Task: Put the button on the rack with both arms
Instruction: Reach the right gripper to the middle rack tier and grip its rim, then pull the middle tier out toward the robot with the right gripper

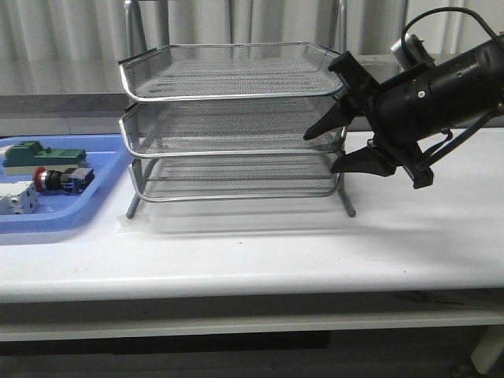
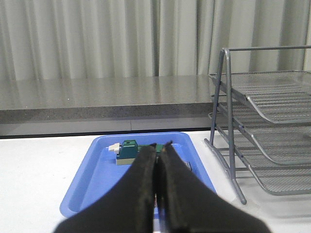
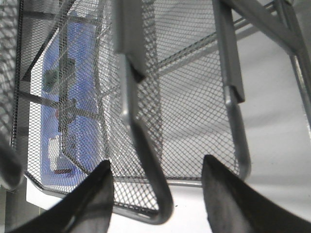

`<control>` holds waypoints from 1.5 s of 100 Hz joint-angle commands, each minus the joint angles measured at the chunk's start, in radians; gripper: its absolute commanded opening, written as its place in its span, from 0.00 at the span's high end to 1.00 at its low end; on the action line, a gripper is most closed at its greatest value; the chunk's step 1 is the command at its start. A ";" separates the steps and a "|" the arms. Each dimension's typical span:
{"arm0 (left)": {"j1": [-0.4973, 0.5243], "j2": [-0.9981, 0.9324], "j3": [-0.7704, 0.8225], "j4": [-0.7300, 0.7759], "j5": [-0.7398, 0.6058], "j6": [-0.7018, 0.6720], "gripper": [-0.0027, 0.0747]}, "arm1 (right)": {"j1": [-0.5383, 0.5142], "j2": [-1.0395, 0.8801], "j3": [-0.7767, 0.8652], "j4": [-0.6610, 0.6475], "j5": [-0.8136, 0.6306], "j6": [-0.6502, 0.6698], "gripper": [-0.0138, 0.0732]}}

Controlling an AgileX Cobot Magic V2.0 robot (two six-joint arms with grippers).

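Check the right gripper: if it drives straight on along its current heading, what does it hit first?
Most likely the rack. The right gripper, jaws open, points at its right end, and in the right wrist view a chrome rim runs between the jaws. Which tier it meets first is unclear.

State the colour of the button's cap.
Red; the button shows best in the front view.

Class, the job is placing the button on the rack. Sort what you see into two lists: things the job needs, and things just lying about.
Needed: button; rack; left pincer; right pincer.

Lying about: green block; white part; blue tray.
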 commanded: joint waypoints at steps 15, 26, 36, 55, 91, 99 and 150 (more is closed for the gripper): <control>-0.001 -0.035 0.045 0.000 -0.078 -0.009 0.99 | 0.000 -0.046 -0.028 0.041 0.052 -0.023 0.54; -0.001 -0.035 0.045 0.000 -0.078 -0.009 0.99 | 0.000 -0.046 -0.028 0.044 0.052 -0.023 0.59; -0.001 -0.035 0.045 0.000 -0.078 -0.009 0.99 | 0.000 -0.046 -0.028 0.044 0.052 -0.023 0.65; -0.001 -0.035 0.045 0.000 -0.078 -0.009 0.99 | 0.000 -0.046 -0.026 0.044 0.052 -0.023 0.78; -0.001 -0.035 0.045 0.000 -0.078 -0.009 0.99 | 0.000 -0.046 0.002 0.006 0.071 -0.023 0.86; -0.001 -0.035 0.045 0.000 -0.078 -0.009 0.99 | 0.000 -0.047 0.028 0.006 0.083 -0.023 0.86; -0.001 -0.035 0.045 0.000 -0.078 -0.009 0.99 | 0.000 -0.189 0.263 0.005 0.112 -0.113 0.86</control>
